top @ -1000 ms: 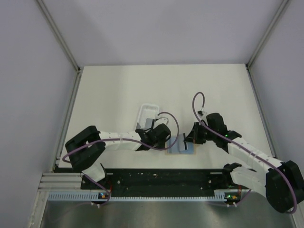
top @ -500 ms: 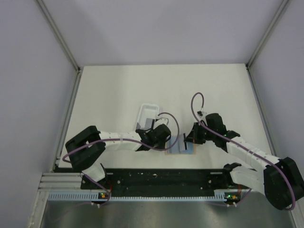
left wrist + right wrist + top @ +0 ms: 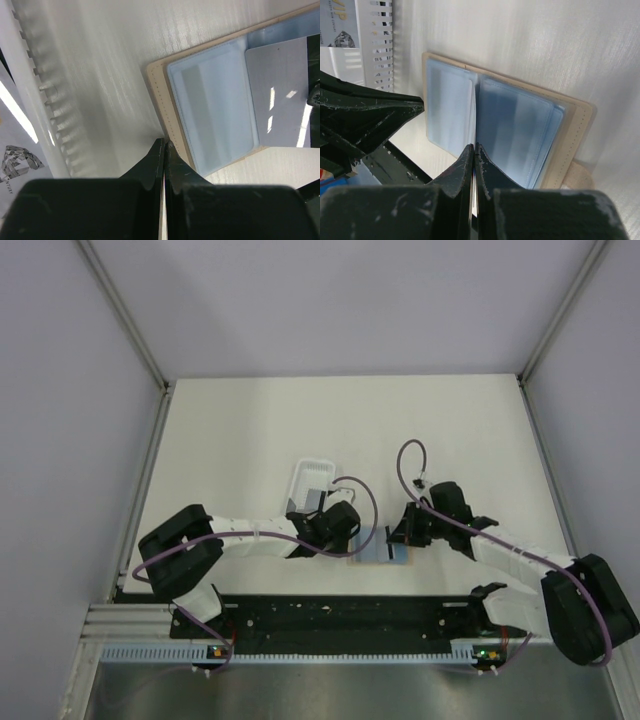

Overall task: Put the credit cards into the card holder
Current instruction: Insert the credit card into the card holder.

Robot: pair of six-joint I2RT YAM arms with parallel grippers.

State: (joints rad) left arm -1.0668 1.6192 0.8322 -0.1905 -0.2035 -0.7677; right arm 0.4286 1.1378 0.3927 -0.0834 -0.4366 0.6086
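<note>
With my left gripper (image 3: 164, 146) closed and pinning the edge of the open card holder (image 3: 161, 95), I am aligning the credit card (image 3: 280, 85) clamped in my right gripper (image 3: 473, 150) over its blue sleeves (image 3: 515, 130); insertion likely needs a straight, gentle push.

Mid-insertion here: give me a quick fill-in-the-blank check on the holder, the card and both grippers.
1. The card holder lies ___ on the table, sleeves facing up.
2. Its inner sleeves are light ___.
3. The right gripper pinches a credit card, holding it on ___ over the sleeves.
4. The left gripper, shut, has its tips at the holder's ___ border.

Missing words: open; blue; edge; tan.
</note>
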